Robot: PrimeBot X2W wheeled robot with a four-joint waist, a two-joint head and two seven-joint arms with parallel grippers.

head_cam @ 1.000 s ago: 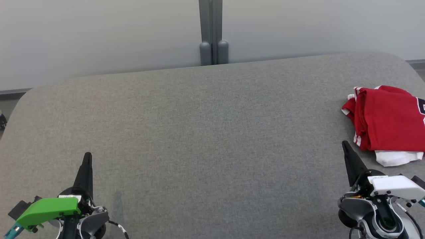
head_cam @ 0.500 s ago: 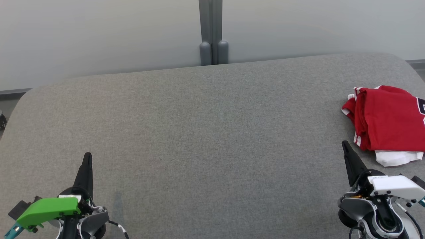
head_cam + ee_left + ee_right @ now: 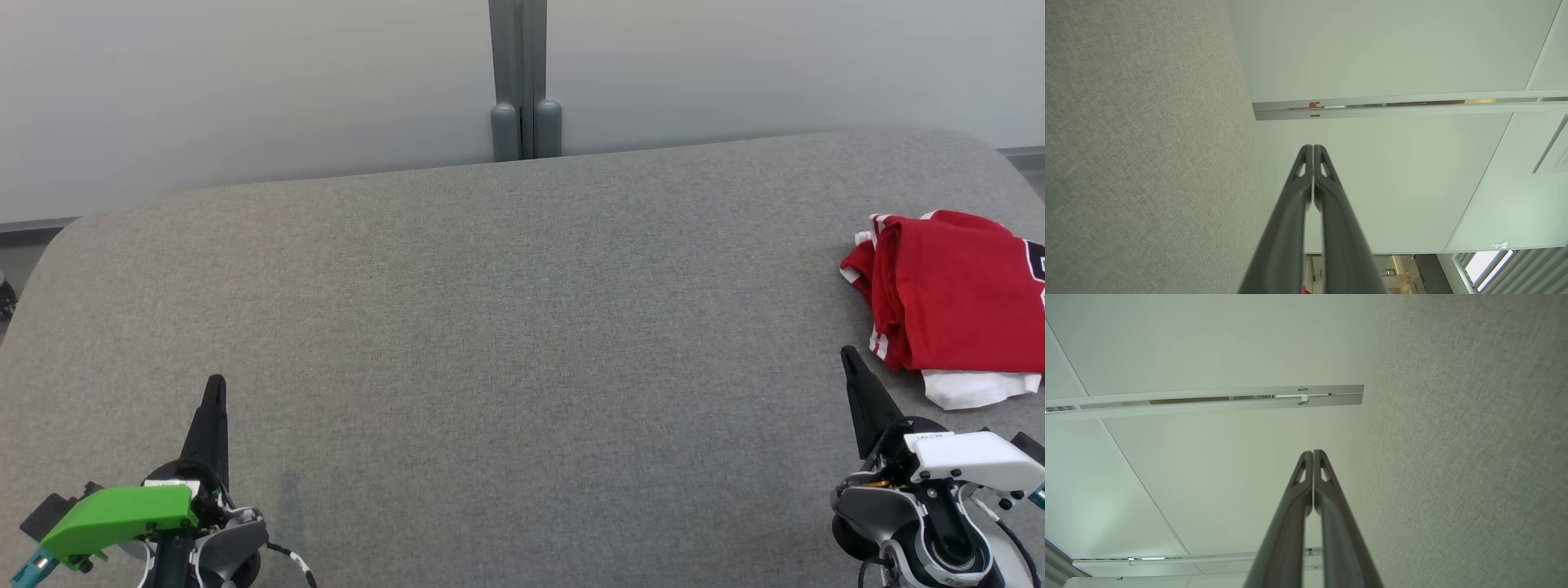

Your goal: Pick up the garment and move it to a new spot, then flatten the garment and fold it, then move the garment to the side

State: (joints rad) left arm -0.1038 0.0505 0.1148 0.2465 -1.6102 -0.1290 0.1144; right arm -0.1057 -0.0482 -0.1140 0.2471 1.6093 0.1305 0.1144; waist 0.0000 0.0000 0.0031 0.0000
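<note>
Here, the left gripper [image 3: 215,384] sits at the lower left of the head view, its two dark fingers pressed together into one narrow point and holding nothing. In the left wrist view the fingertips [image 3: 1307,153] meet with no gap. A green cover [image 3: 114,514] caps the wrist behind it. The right gripper [image 3: 850,356] at the lower right is closed in the same way and is just as empty, with a white cover [image 3: 971,461] over its wrist. Both point away from the robot above the grey fabric-covered table [image 3: 522,327]; neither touches the surface. The garment [image 3: 947,302] lies near the table's right edge, just beyond the right gripper's tip and a little to its right, apart from it. It is a red piece with white striped trim, gathered into a rough folded bundle. A white layer shows from under its near edge, and its right part is cut off by the picture's border. The broad middle of the table lies between the grippers. Behind the far edge stand pale wall panels joined at a grey post [image 3: 522,82].
</note>
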